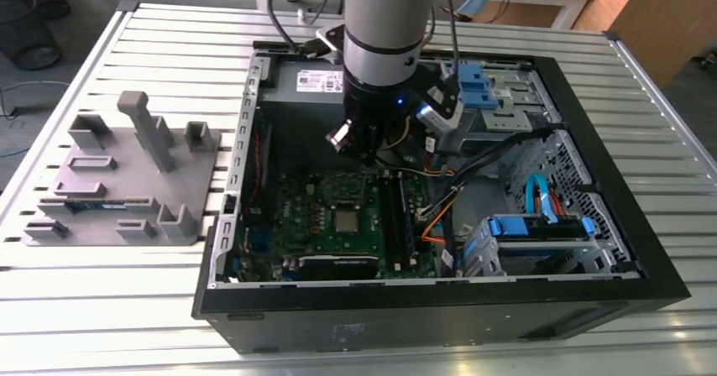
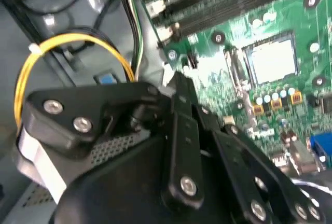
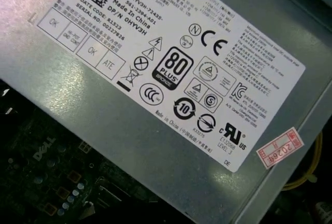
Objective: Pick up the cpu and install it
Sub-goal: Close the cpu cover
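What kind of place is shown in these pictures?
Probably a robotics lab or workshop test bench. An open computer case lies on a slatted metal table, a grey fixture tray sits beside it, and the cpu sits in the motherboard.

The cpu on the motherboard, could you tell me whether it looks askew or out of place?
Nothing stands out. The cpu lies flat and square in its socket on the motherboard; the second wrist view agrees. The tool hangs above the board, apart from it.

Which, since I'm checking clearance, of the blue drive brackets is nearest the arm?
The blue bracket beside the arm, toward the exterior view's top; the other bracket lies lower, farther off.
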Robot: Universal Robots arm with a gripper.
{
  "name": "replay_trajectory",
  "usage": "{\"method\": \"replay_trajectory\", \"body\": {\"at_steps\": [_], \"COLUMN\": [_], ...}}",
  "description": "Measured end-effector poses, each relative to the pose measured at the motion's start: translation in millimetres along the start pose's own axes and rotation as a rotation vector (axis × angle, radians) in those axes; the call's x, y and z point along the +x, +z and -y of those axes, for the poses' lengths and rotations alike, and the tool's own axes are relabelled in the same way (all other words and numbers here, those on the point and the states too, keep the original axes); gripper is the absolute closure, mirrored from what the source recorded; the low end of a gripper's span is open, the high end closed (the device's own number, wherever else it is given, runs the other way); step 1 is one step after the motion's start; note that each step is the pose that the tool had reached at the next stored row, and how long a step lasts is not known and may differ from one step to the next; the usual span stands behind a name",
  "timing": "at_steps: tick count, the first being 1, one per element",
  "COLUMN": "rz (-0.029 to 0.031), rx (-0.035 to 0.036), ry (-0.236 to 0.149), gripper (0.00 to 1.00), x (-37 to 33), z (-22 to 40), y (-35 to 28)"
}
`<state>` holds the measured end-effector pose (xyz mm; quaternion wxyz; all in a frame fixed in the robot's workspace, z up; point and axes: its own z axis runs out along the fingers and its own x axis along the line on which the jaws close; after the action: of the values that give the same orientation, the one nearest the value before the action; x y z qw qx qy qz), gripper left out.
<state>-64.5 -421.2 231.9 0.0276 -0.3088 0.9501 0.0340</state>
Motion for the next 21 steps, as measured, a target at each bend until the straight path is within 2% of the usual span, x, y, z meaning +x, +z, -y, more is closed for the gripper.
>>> {"method": "replay_trajectory", "body": {"at_steps": [7, 21], "rz": [0.0001, -0.0004], "rx": [-0.0003, -0.0006], "ry": [-0.001, -0.006], "gripper": [0.89, 0.89], "x": [0.0, -0.6], "z": [0.0, -0.1], "y": [-0.2, -7.0]}}
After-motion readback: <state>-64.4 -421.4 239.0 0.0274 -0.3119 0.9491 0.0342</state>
